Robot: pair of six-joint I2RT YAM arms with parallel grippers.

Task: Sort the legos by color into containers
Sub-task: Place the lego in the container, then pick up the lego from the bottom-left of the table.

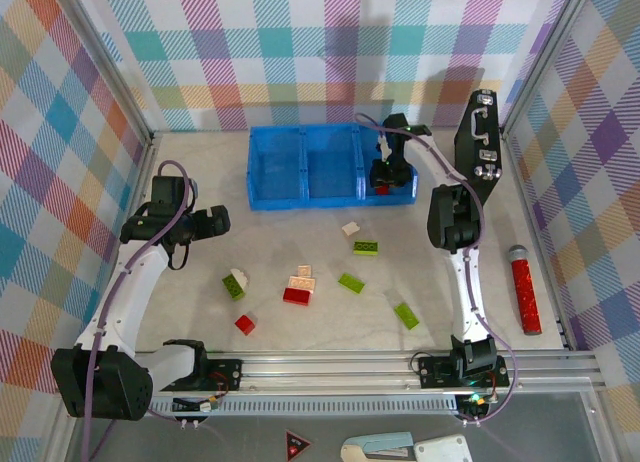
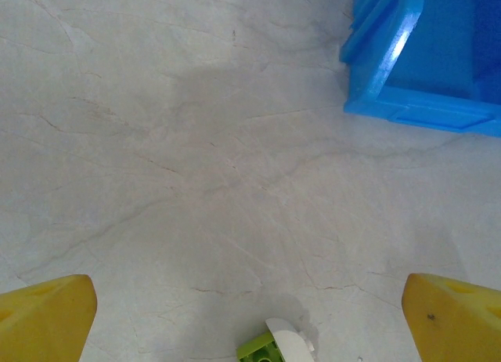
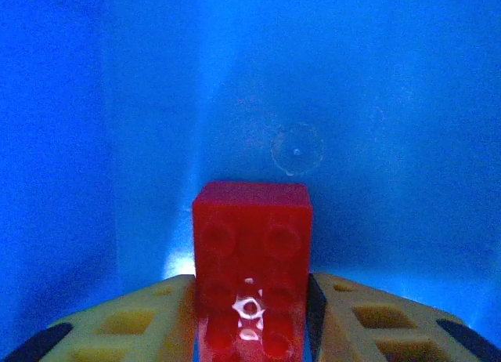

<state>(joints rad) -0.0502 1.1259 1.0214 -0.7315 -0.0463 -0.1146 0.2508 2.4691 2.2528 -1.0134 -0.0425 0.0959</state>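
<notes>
The blue tray (image 1: 280, 172) has three compartments side by side. My right gripper (image 1: 383, 174) reaches down into the right compartment, opening around a red brick (image 1: 382, 189). In the right wrist view the red brick (image 3: 252, 252) is between the yellow fingers (image 3: 145, 323), with the blue tray floor behind it. My left gripper (image 1: 214, 222) hangs open over bare table, left of the tray. A lime-and-white brick (image 2: 275, 346) lies just below its spread fingertips (image 2: 47, 315). Red, lime and cream bricks lie loose on the table, among them a red one (image 1: 245, 324) and a lime one (image 1: 365, 247).
A black case (image 1: 480, 142) with metal latches leans at the right wall beside the tray. A long red cylinder (image 1: 524, 292) lies at the right edge. A metal rail (image 1: 330, 364) runs along the near edge. The tray's corner (image 2: 423, 56) shows in the left wrist view.
</notes>
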